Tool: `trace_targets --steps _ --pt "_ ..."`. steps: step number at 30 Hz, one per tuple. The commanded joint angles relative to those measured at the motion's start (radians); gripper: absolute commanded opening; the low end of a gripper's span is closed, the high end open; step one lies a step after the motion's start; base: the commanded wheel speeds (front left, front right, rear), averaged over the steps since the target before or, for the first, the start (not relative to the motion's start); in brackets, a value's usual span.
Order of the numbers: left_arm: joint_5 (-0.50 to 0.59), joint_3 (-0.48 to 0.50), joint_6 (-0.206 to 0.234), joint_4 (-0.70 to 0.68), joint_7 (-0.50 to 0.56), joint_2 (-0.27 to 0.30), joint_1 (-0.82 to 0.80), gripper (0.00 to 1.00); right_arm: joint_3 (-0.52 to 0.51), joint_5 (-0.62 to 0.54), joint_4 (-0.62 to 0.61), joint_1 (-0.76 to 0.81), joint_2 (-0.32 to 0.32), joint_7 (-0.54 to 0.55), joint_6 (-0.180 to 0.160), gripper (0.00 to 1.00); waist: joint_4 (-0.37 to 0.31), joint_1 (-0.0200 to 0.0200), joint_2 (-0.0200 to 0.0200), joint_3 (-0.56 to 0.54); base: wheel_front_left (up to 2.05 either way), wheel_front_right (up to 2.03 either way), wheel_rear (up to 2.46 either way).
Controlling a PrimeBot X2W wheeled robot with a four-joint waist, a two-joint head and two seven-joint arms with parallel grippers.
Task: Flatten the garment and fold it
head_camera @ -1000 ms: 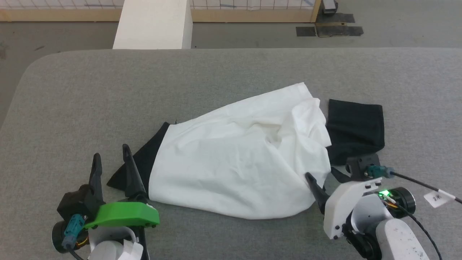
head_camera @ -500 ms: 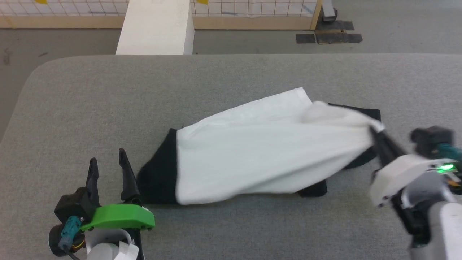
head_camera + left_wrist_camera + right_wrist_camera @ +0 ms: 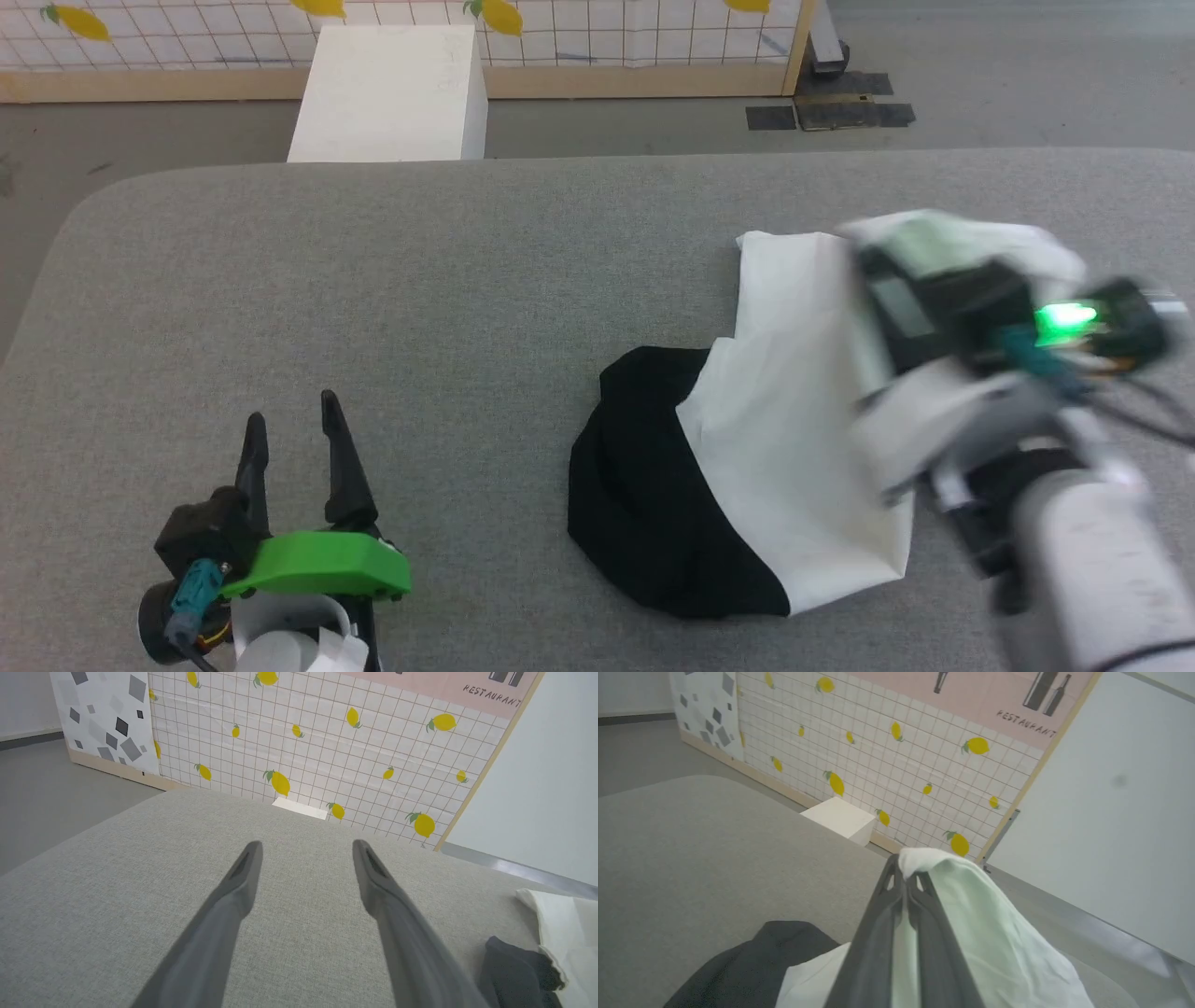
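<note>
**Garment hauled right and lifted; flattening not achieved**

Change noted: a second ago the shirt lies spread across the middle of the tabletop, its black end reaching under the left gripper. It now sits on the right half of the tabletop, well apart from that gripper. The black portion is heaped at the left and a white panel rises from it toward the right gripper. The head camera has also tilted, so part of the apparent shift is the camera's own.

Fingers: the right pair is pressed together on a fold of white cloth, which drapes over the tips. The left pair is spread and holds nothing, low over bare tabletop.

Assessment: the pull has gathered the cloth rather than spread it. Flattening appears to be at an early stage, and folding has not begun.

Limits of observation: the right gripper and forearm are blurred in the head view and cover the shirt's far right side. I cannot tell which edge is pinched. No label or collar can be made out. The left wrist view cuts the shirt off at its right edge.
</note>
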Motion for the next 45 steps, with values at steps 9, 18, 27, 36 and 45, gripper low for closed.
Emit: trace_targets --steps 9,18,27,36,45 --pt "-0.006 -0.028 -0.002 0.011 -0.005 -0.003 -0.028 1.0 0.694 0.253 0.241 -0.139 -0.052 0.084 -0.002 0.0 0.046 0.0 0.0069 0.034 0.0 0.0 0.0" --pt "-0.008 -0.02 0.011 0.012 -0.005 -0.003 -0.015 1.0 0.668 0.477 0.274 -0.072 -0.181 0.12 -0.002 1.0 0.024 0.0 0.0069 0.019 0.0 0.0 0.0" --pt "-0.008 -0.028 -0.008 0.017 -0.005 -0.003 -0.02 1.0 0.085 0.265 0.186 0.174 -0.052 -0.123 -0.002 1.0 -0.047 0.0 0.0069 -0.006 0.0 0.0 0.0" --pt "-0.01 -0.2 -0.074 0.134 0.019 -0.003 -0.2 1.0 -0.121 0.149 0.156 0.268 0.081 -0.225 -0.002 1.0 -0.119 0.0 0.0069 0.045 0.0 0.0 0.0" --pt "-0.132 -0.395 -0.119 0.44 0.347 -0.003 -0.605 1.0 -0.107 0.172 0.174 0.204 0.103 -0.259 -0.002 1.0 -0.211 0.0 0.0069 0.16 0.0 0.0 0.0"
